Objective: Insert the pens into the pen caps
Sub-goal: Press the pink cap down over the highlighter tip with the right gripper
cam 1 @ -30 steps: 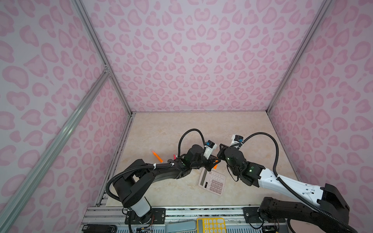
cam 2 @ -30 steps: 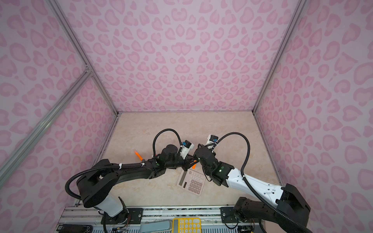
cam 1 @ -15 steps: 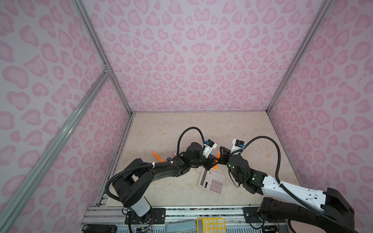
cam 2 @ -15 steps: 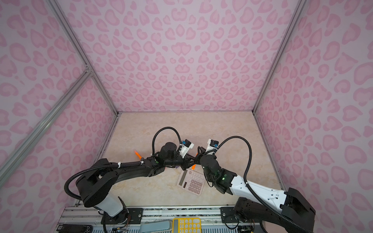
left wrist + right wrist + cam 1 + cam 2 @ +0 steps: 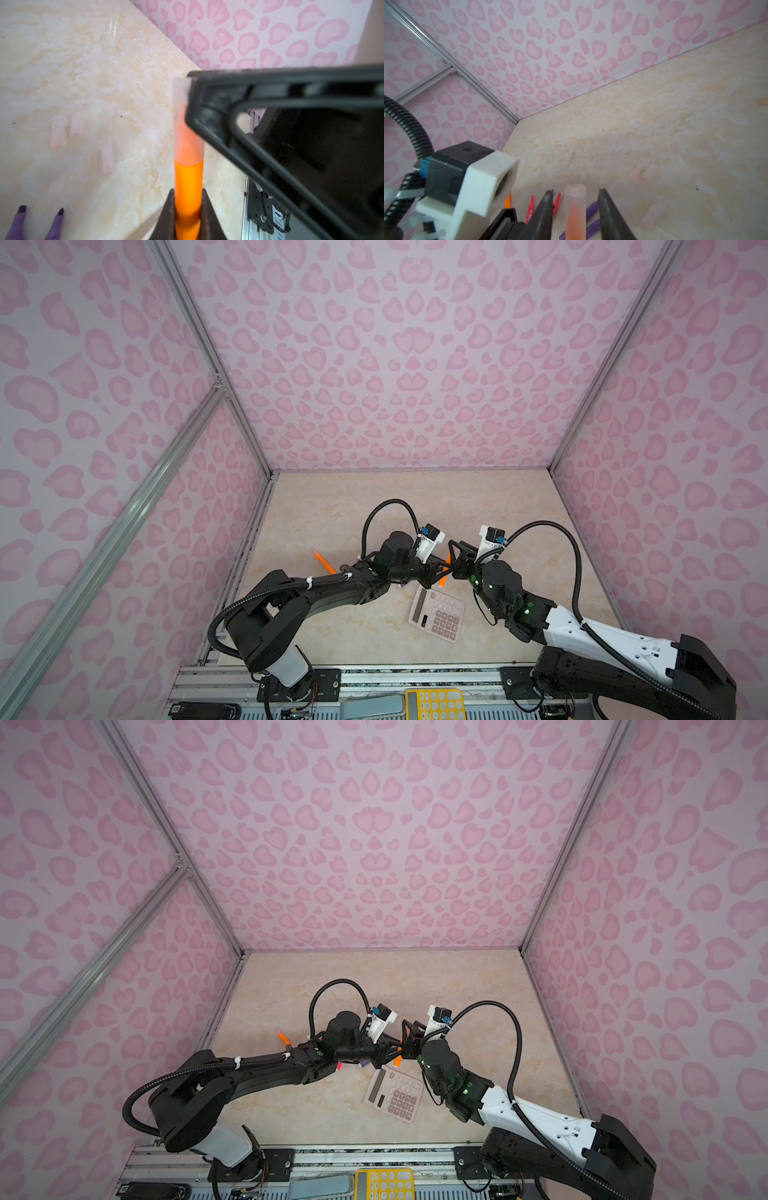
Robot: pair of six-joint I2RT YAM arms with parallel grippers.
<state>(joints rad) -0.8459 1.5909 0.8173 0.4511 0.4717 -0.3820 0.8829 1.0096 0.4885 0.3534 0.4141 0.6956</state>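
I am looking down at the marbled table (image 5: 374, 506), where both arms are reaching in and meeting above its middle. The pinkish calculator (image 5: 436, 614) is lying tilted on the table, just on the near side of that meeting point.

The left gripper (image 5: 188, 209) is clamping narrowly on the barrel of the orange pen (image 5: 188, 182) and is pointing the pen's front end toward the right gripper (image 5: 575, 192). The right gripper's jaws are standing apart. In the right wrist view I am seeing a gap on either side of the frosted cap (image 5: 575, 205) between them. That cap is sitting over the tip of the orange pen, and orange is showing through its wall.

A second orange pen (image 5: 323, 561) is lying on the table to the left, well apart from the grippers. Two purple pens (image 5: 591, 207) and two pink-red pens (image 5: 530, 207) are lying on the table below the grippers. Four loose caps (image 5: 636, 172) are lying on the bare table near those pens, two of them just beside each other.
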